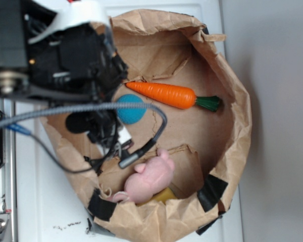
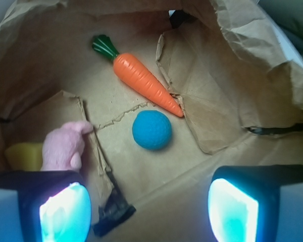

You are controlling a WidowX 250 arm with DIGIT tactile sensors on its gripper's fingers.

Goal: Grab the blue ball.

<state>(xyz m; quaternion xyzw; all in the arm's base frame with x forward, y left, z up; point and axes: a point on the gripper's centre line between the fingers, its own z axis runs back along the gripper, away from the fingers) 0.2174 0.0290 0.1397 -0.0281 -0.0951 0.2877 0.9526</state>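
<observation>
The blue ball is being seen lying on the brown paper floor of a crumpled paper bag, approx. in the middle of the bag's floor, w/ nothing gripping it. The pincer is being held above the bag w/ its jaws spread wide; in the wrist view the two lit fingertips are being shown at the bottom edge, one on either side, and the ball is sitting in line w/ the gap betw. them but apart from both, further into the bag. An orange carrot w/ a green top is lying just beside the ball, its pointed tip close to the ball but not clearly touching. A pink plush toy is resting nearer the bag's rim, well apart from the ball, and a yellow item is being partly hidden next to it; what it is can't be told. In the exterior view the ball is being partly covered by the black arm and a grey cable. Black tape is being seen on the bag's rim. The bag is standing on a white surface.
</observation>
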